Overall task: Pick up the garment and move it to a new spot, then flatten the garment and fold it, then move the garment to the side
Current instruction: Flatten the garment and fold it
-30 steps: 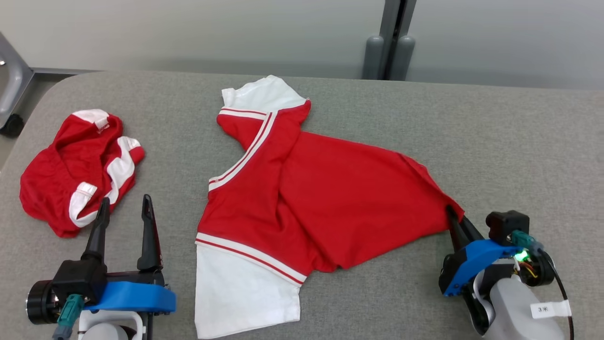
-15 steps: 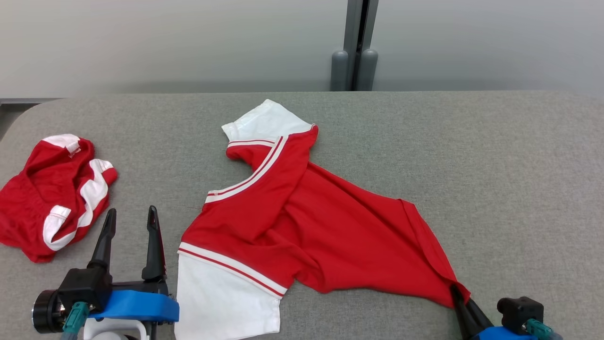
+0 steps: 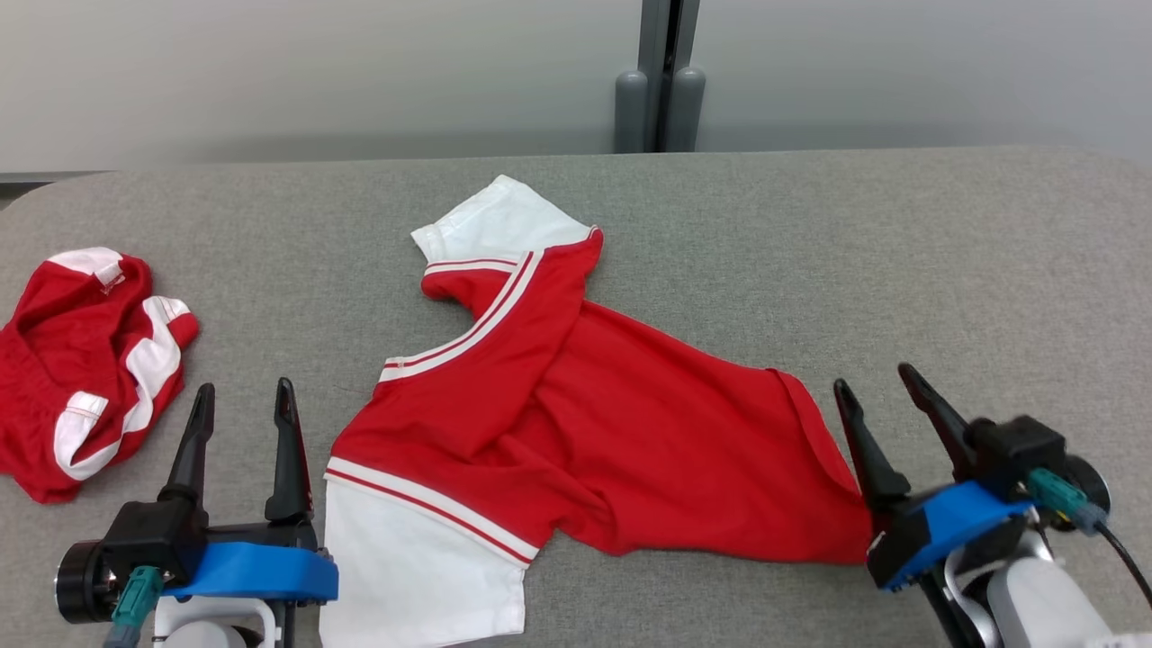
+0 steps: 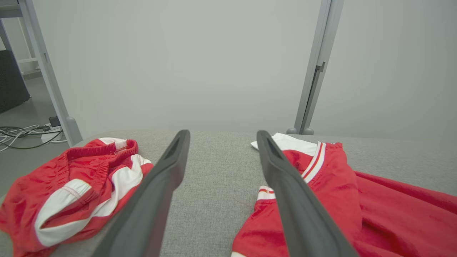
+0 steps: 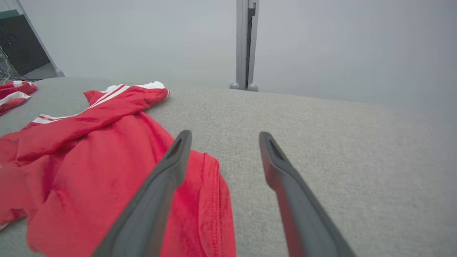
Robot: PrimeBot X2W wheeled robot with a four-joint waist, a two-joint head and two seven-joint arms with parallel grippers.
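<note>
Grey fabric table (image 3: 810,252) against pale wall (image 3: 270,72) bears the red garment (image 3: 630,423)

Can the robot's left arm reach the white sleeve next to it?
Probably yes. The left end effector is open, and the near white sleeve lies flat right beside it on the grey table, with nothing in between.

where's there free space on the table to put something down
Widest bare stretch: the table right of the shirt, from its hem past the right gripper to the far edge. A narrower strip runs between the shirt and the crumpled shorts, where the left gripper sits. The centre is crowded.
</note>
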